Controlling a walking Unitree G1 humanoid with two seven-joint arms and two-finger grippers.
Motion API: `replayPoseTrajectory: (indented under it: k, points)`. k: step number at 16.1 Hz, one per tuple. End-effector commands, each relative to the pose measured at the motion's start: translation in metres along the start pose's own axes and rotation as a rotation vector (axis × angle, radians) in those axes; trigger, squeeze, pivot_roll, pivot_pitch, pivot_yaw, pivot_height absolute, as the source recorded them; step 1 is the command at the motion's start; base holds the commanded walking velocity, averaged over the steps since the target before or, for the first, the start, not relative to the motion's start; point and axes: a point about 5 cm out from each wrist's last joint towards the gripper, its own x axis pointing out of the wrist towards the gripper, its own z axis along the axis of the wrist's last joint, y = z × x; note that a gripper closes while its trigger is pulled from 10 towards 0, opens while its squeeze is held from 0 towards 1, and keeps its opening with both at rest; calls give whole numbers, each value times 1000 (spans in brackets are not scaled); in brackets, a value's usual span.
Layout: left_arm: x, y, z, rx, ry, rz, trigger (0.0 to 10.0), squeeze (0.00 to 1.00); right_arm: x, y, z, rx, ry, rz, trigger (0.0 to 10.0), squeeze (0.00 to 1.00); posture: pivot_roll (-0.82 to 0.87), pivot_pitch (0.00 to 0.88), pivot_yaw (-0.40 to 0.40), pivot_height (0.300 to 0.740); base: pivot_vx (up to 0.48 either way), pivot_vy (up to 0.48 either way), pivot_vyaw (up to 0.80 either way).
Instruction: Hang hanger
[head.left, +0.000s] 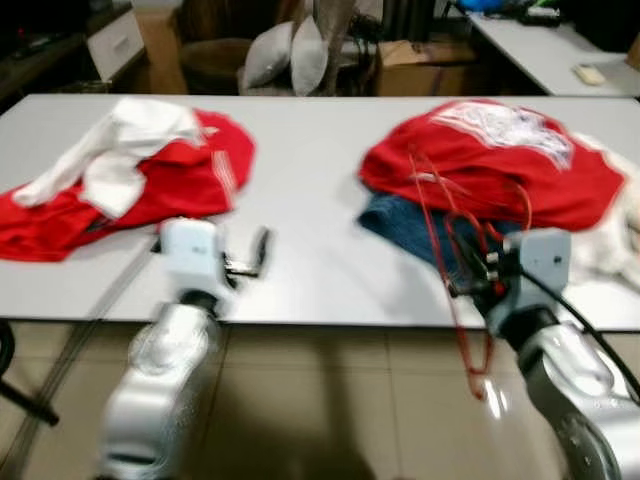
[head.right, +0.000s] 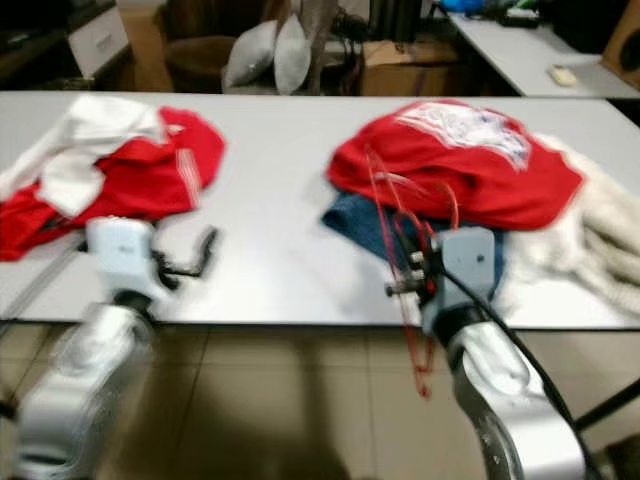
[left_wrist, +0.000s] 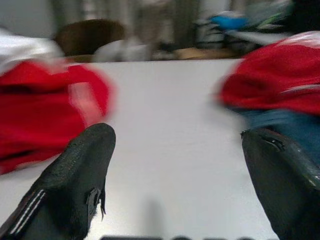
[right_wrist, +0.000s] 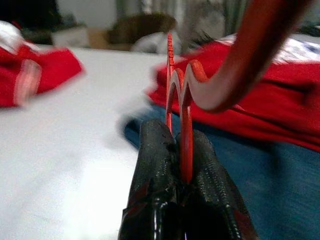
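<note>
A thin red hanger (head.left: 432, 235) is held in the air at the table's front right, its upper part against the red garment (head.left: 500, 160) and its lower end hanging below the table edge. My right gripper (head.left: 480, 272) is shut on the hanger (right_wrist: 186, 125), the wire pinched between both fingers, just in front of the blue jeans (head.left: 400, 225). My left gripper (head.left: 250, 258) hovers open over the white table (head.left: 310, 200) near its front edge, to the right of a red and white clothes pile (head.left: 130, 170), with nothing between its fingers (left_wrist: 85, 165).
A white fluffy cloth (head.right: 590, 240) lies at the table's right end. Behind the table are grey pillows (head.left: 290, 55), a cardboard box (head.left: 420, 65) and a second table (head.left: 540, 50). Tiled floor lies below the front edge.
</note>
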Motion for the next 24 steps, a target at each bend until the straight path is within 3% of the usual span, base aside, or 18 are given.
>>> replayPoseTrajectory:
  k: [1,5,6,7,8,9,12,15,24]
  points:
    - [2,6,8,26,-47,9,10000,608,0,4,3,6,-4,5,10000,0,-207,0,56,740,0,0,0]
    - [4,7,4,25,-27,11,10000,471,6,-4,12,-17,-42,-47,10000,0,-206,0,51,740,0,0,-800]
    - [2,7,4,27,-26,17,10000,353,8,-7,13,-14,-40,-63,10000,0,-191,0,44,740,0,0,-763]
    - [0,7,4,33,-17,18,10000,318,9,-7,13,-5,-31,-63,10000,0,-186,0,42,740,0,0,-750]
    - [-1,9,3,33,-3,22,10000,31,11,-6,13,-8,-33,-60,10000,0,-182,1,40,740,0,0,-750]
    - [-1,12,3,35,1,28,10000,0,12,-5,13,-11,-35,-78,10000,0,-183,3,40,740,0,0,-756]
    - [1,16,4,27,-11,34,10000,0,11,-2,11,-43,-42,-60,10000,0,-201,0,46,740,0,0,-702]
    - [7,20,7,-2,-21,67,10000,0,12,3,16,-2,-58,-4,10000,0,-208,0,54,740,171,0,0]
    - [6,25,7,-31,-19,106,10000,0,18,6,20,-44,-89,27,10000,0,-196,0,32,740,297,0,0]
